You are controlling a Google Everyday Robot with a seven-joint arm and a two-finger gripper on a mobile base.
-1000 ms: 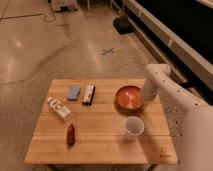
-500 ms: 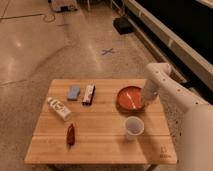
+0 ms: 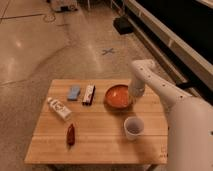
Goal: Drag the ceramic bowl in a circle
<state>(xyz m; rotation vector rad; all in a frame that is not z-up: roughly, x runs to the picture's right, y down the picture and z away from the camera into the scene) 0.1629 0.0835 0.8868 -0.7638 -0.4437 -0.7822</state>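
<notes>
Gripper [image 3: 133, 98] of the white robot arm is hanging at the right rim of the shallow round orange-red ceramic bowl [image 3: 117, 96] | its grip: cannot tell | bowl is sitting on the light wooden table [image 3: 100, 137], toward the far right, behind the small white cup [image 3: 133, 127].

Warm, fairly dim light falls from overhead. The polished floor [image 3: 40, 50] carries pale glare patches at the upper left, while the upper right corner sinks into darkness. The wooden counter [image 3: 100, 142] is evenly lit, and a soft shadow gathers where the gripper [image 3: 134, 98] sits at the ceramic bowl's [image 3: 116, 96] right rim.
</notes>
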